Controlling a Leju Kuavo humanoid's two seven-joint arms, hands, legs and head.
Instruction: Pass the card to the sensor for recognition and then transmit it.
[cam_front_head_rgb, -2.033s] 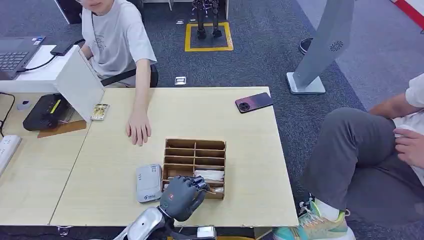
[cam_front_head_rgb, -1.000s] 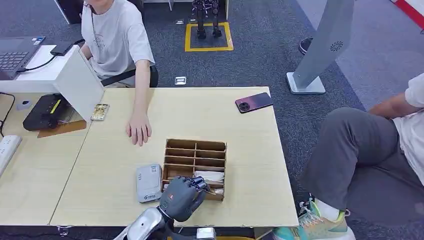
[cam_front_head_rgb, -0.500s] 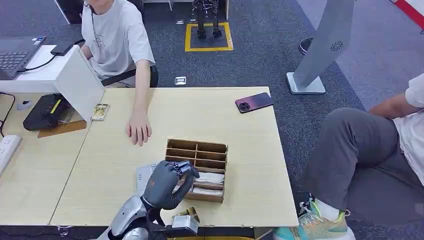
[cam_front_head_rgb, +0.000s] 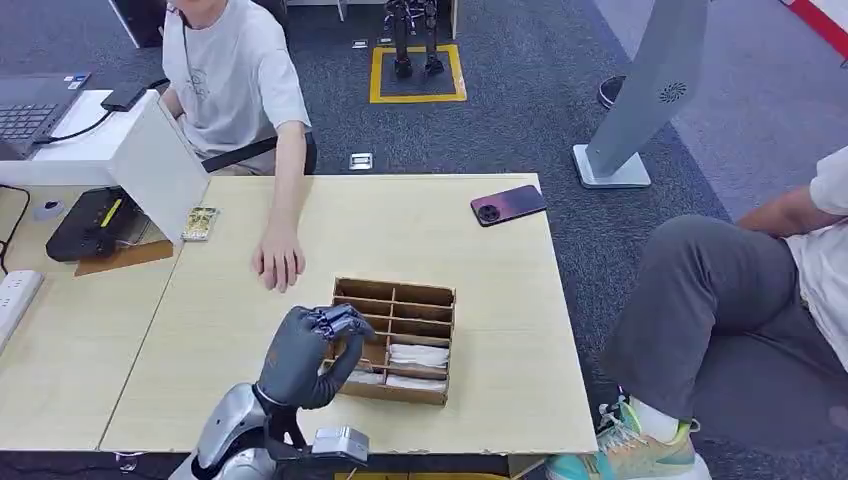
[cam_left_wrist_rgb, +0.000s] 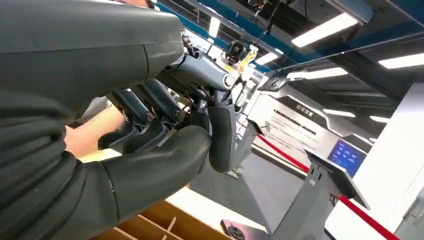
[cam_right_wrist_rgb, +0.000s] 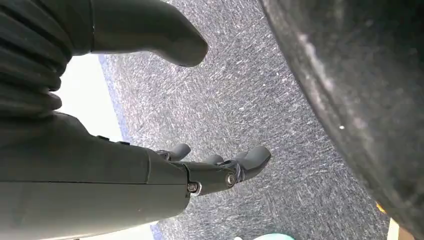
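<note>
Cards in the wooden box look thin, stiff and slippery; pinch 1 by its edge. Left hand curled, possibly holding nothing; right hand hangs spread, empty.

Two people are near the surface: one at 11 o'clock with a hand flat on it, one seated at 3 o'clock. One wooden divided box, one dark phone at 1 o'clock and one small patterned case at 10 o'clock lie on it. One robot hand hangs over the box's 9 o'clock edge.
</note>
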